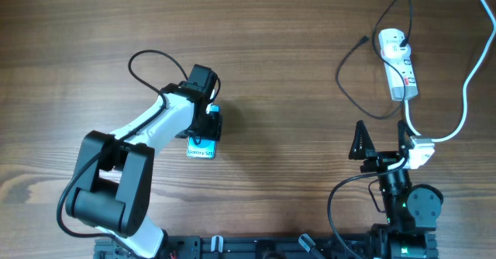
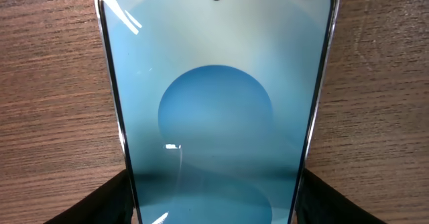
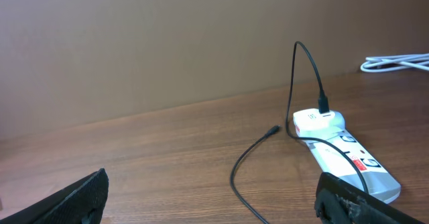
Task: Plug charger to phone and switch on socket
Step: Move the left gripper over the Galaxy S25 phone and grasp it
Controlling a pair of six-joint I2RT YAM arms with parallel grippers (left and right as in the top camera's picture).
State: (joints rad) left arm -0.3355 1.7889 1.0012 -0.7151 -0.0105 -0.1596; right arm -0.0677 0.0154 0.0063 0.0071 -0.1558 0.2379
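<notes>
The phone lies flat on the wooden table, left of centre, its cyan screen facing up. My left gripper straddles the phone's middle. In the left wrist view its black fingers are at both long edges, and the left gripper is closing on the phone. The white socket lies at the far right. The charger's black cable loops out from it, its plug tip loose on the table. My right gripper stands open, near the socket and the cable.
A thick white cord runs from the socket's near end round to the top right corner. A white plug block sits beside my right arm. Bare wood lies between the phone and the socket.
</notes>
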